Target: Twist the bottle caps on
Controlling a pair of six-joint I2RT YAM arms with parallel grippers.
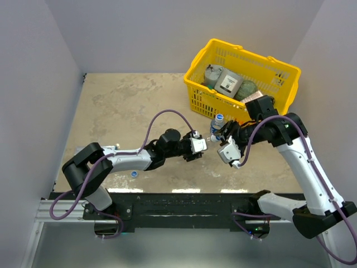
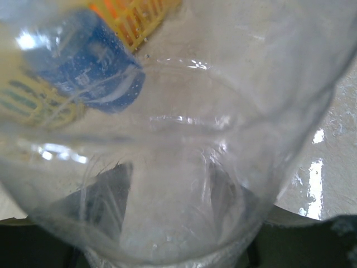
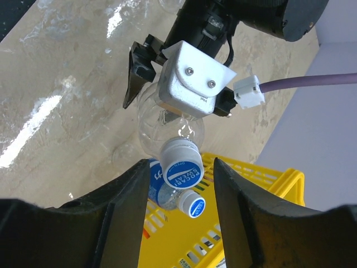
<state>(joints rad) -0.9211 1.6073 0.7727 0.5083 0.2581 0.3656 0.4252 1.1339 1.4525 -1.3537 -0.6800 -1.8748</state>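
Note:
My left gripper is shut on an unlabelled clear bottle, which it holds tilted above the table and which fills the left wrist view. That bottle has a blue and white cap on its neck. My right gripper is open, with a finger on each side of this cap and not touching it. A second bottle with a dark blue label stands by the basket and wears a cap. A loose blue cap lies on the table near the left arm.
A yellow basket at the back right holds grey cans and jars. Its near wall is close behind both grippers. Grey walls enclose the table on the left, back and right.

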